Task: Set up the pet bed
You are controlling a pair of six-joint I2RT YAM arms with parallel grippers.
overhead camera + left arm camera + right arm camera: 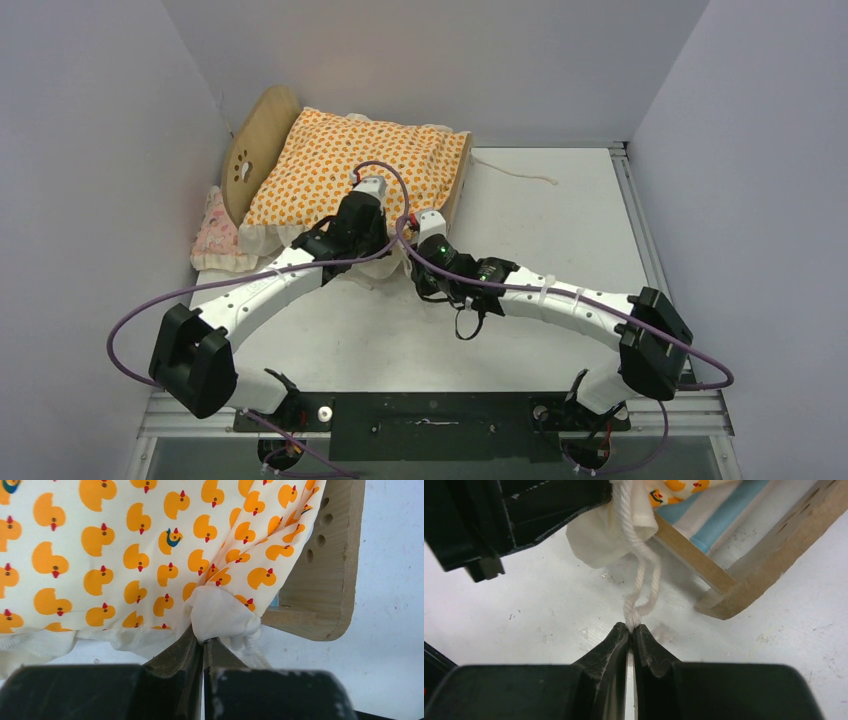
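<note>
— Where do you have room?
— Little on the left: the light plywood pet bed with the paw-print headboard (262, 140) sits in the far-left corner of the white counter (560, 230), beside the wall. The orange-duck-print cushion (350, 165) lies on it. Open counter lies right of the footboard.
— And your tools?
— Your left tool (204, 641) is closed, pinching the cushion's white corner. Your right tool (630, 627) is closed on the white cord loop (644, 587) hanging from that corner.
</note>
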